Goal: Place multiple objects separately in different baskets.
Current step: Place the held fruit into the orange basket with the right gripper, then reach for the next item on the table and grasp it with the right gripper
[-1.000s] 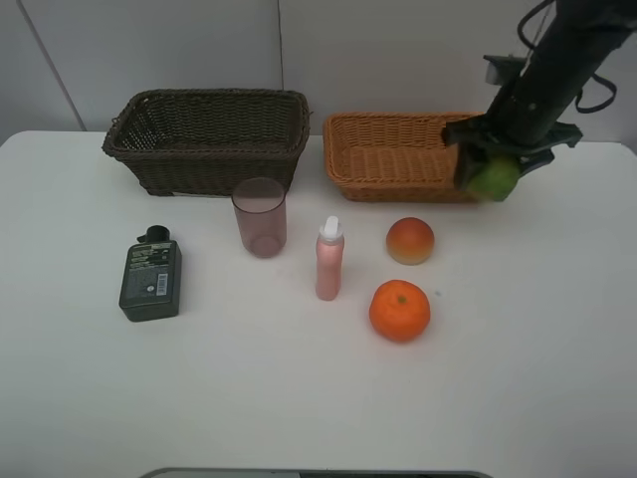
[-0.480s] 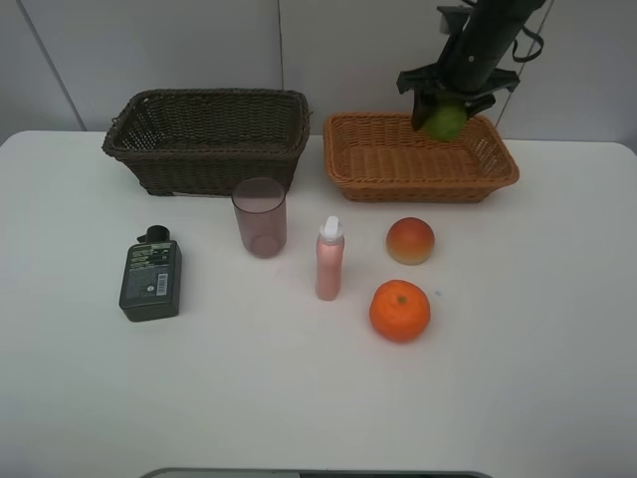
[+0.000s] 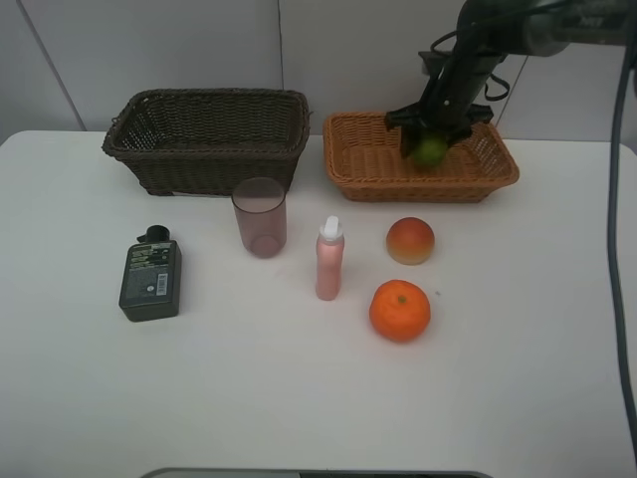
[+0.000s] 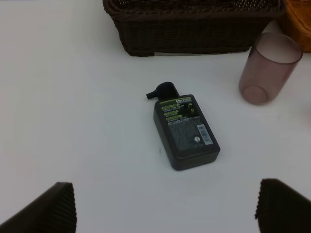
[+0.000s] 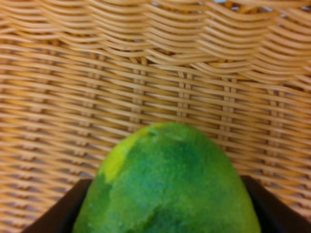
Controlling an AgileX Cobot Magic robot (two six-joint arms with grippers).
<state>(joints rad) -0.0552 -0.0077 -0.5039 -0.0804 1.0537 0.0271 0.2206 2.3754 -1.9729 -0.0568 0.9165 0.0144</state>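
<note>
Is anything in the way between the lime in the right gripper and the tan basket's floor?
Nothing visible. The right gripper holds the lime over the tan basket, and the right wrist view shows only bare weave beyond the fruit.

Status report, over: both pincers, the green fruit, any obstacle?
Right pincer shut on green fruit, low over the tan basket. Left pincer open, empty, facing the flask. Basket floor bare beneath.
</note>
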